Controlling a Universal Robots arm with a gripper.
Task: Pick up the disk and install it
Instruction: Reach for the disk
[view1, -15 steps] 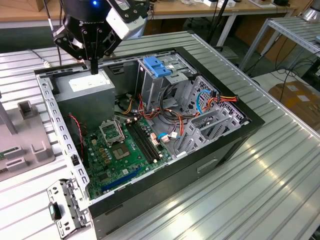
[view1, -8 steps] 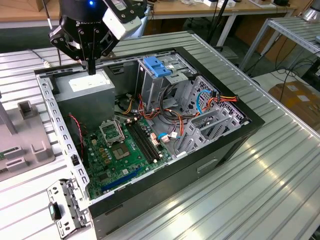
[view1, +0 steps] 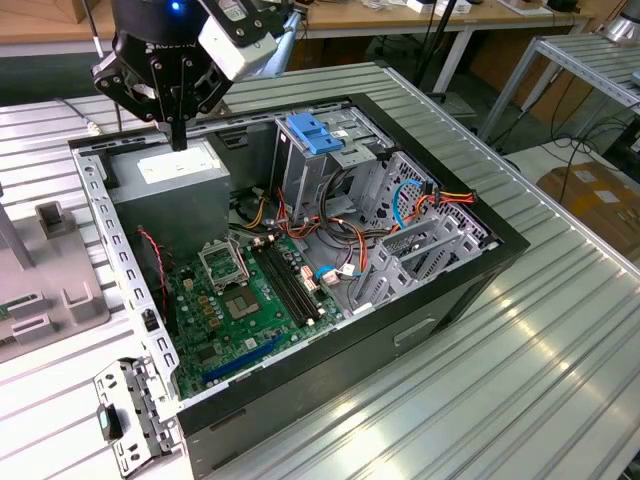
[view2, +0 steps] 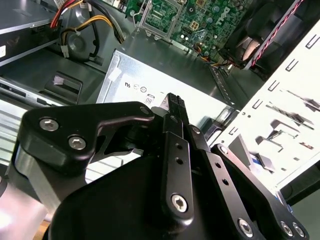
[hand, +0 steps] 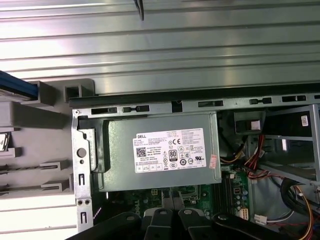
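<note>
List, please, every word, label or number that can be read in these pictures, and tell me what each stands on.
The white label on the grey power-supply box: a brand mark, certification badges and barcodes, left unquoted; its fine print is too small to read.
The small sticker at that label's corner: too small to read.
The pale tag on metal inside the case: blurred.
The motherboard markings: too small to read.

Ribbed metal table (view1: 520, 380), open computer case (view1: 420, 325) lying on it at centre. Grey plastic holder (view1: 60, 290) at the exterior view's left. Perforated metal bracket (view1: 130, 420) just beside the case's near-left corner.
</note>
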